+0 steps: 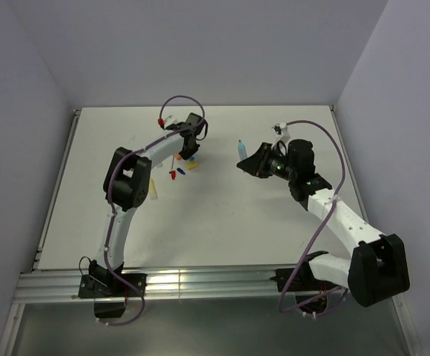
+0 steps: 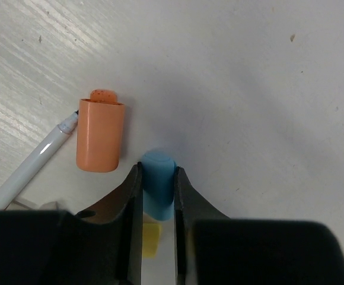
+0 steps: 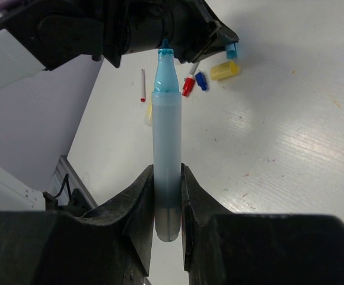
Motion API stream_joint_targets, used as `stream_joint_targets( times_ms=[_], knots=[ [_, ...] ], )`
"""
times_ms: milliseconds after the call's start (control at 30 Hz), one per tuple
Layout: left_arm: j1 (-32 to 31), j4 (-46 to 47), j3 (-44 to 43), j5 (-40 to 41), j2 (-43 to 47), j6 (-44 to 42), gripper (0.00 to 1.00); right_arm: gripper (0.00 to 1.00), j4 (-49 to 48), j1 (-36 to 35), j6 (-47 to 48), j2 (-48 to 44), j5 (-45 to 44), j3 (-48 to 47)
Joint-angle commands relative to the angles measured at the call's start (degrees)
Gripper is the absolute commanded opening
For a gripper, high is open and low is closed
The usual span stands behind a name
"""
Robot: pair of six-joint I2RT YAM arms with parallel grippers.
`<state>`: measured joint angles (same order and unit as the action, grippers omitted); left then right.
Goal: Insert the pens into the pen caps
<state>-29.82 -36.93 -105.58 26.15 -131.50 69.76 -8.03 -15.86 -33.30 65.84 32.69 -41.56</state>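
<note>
Left gripper (image 2: 158, 199): closed on the light blue cap (image 2: 158, 169), in the far half of the worktop (image 1: 222, 222), left of centre. An orange cap (image 2: 101, 138) lies just beside it, not touching. A thin white pen (image 2: 32, 163) lies with its tip at the orange cap's side.

Right gripper (image 3: 166, 181): closed on the lower barrel of the blue pen (image 3: 166, 119), right of centre in the far half. The pen's tip points upward.

A red cap (image 3: 188, 86), a dark blue cap (image 3: 201, 80) and a yellow cap (image 3: 224, 70) lie together near the left gripper.
</note>
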Motion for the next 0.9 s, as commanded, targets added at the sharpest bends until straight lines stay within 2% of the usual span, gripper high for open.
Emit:
stream_joint_targets(
  times_ms=[0,300,567,867],
  knots=[
    [0.29,1.24,-0.67,-3.21,3.62,-4.27,0.0,0.0,-0.33,0.04,1.83,1.04,-0.86,-1.85],
    [0.73,1.86,-1.82,-7.69,10.65,-9.73,0.0,0.0,5.57,-7.51,8.42,2.97,-11.23,-5.64],
    [0.64,4.75,3.0,-13.05,18.02,-10.87,0.0,0.0,5.66,-15.6,12.2,7.01,-20.37,-7.48],
    [-2.6,7.13,6.79,-15.43,23.92,-11.92,0.0,0.0,3.64,-19.65,14.84,11.14,-23.89,-8.01]
  ],
)
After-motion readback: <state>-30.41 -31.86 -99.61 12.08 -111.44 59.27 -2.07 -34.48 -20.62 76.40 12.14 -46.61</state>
